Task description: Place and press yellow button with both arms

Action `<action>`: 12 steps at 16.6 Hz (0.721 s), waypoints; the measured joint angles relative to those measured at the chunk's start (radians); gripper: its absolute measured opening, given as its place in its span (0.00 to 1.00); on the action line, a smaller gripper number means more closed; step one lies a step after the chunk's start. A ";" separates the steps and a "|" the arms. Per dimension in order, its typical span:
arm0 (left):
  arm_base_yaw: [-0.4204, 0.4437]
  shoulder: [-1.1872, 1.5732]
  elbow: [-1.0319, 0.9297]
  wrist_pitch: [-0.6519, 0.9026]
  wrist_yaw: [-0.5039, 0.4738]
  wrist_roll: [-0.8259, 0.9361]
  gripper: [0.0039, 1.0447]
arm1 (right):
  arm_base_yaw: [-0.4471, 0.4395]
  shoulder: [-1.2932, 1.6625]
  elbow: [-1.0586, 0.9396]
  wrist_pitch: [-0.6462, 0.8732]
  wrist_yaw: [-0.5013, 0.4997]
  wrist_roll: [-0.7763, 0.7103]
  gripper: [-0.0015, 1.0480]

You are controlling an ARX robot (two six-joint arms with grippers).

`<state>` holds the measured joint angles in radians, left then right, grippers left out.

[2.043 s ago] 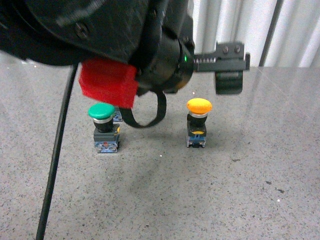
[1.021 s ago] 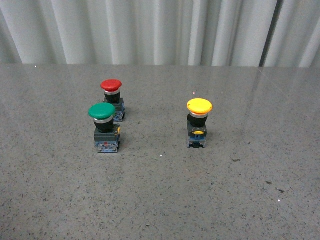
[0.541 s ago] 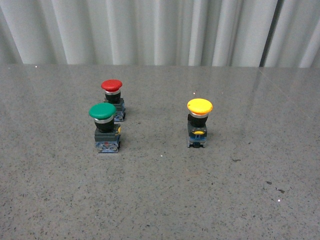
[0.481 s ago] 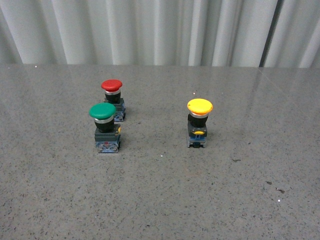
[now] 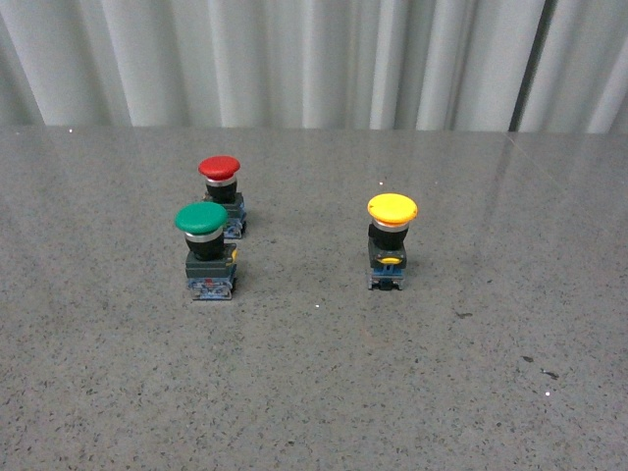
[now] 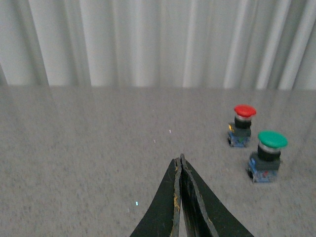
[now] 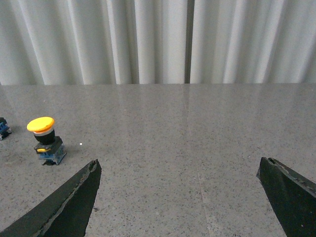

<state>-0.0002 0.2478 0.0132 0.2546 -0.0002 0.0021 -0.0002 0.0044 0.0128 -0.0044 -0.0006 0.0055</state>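
The yellow button (image 5: 391,240) stands upright on the grey speckled table, right of centre in the front view, with yellow cap, black body and blue base. It also shows in the right wrist view (image 7: 44,140). Neither arm shows in the front view. My left gripper (image 6: 178,160) is shut and empty, its black fingers pressed together above bare table, away from the buttons. My right gripper (image 7: 180,165) is open wide and empty, with the yellow button off beyond one finger (image 7: 74,197).
A green-capped button (image 5: 206,251) and a red-capped button (image 5: 222,195) behind it stand left of centre; both show in the left wrist view (image 6: 266,155) (image 6: 242,126). A white pleated curtain (image 5: 314,59) runs behind the table's far edge.
Two seconds ago a black arm with a red part filled the upper left of the front view; it has withdrawn out of view. The buttons have not moved.
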 joint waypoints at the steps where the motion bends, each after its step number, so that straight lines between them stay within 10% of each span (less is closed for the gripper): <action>1: 0.000 -0.015 0.001 -0.029 0.000 0.000 0.01 | 0.000 0.000 0.000 0.000 0.000 0.000 0.94; 12: 0.000 -0.237 0.001 -0.260 0.000 -0.002 0.05 | 0.000 0.000 0.000 0.000 0.000 0.000 0.94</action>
<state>-0.0002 0.0109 0.0143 -0.0051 -0.0002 0.0006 -0.0002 0.0044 0.0128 -0.0044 -0.0006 0.0059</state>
